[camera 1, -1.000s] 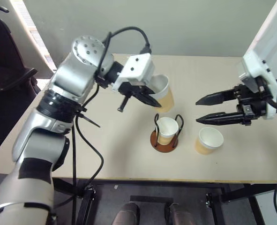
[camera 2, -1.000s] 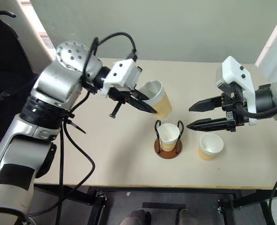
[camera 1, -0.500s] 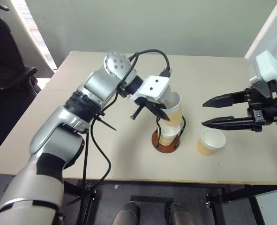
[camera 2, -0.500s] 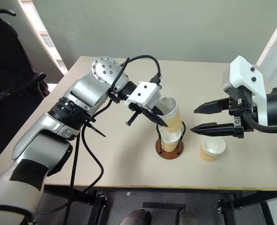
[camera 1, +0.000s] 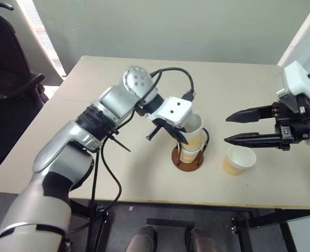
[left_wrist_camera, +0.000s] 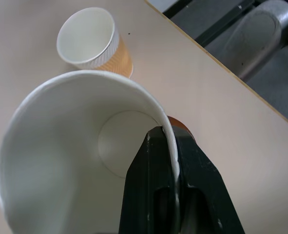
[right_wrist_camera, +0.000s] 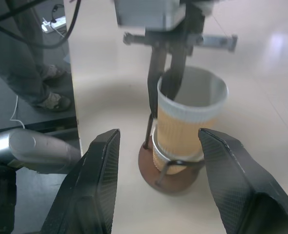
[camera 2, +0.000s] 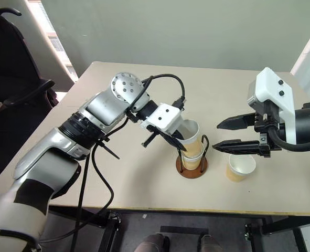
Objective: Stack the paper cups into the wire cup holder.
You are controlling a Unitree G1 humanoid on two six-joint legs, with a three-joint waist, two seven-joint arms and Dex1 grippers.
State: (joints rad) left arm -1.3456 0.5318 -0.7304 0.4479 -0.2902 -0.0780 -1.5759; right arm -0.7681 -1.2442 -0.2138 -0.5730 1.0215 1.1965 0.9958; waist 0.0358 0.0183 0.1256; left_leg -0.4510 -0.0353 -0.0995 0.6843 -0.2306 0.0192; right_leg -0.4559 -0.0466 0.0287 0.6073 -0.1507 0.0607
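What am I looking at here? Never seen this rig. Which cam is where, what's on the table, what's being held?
It is a humanoid robot with two arms, each ending in a gripper of two black fingers.

Two pictures come from a stereo camera on its head, looking down over the arms. The other two come from cameras on the wrists, looking along each gripper's fingers.

On the beige table stands a wire cup holder: a reddish-brown disc with black wire loops. One paper cup already sits in it. Another loose cup stands on the table beside it.

The left gripper is shut on the rim of a third cup, one finger inside and one outside, holding it partway into the cup in the holder. The right gripper is open and holds nothing, above the loose cup.
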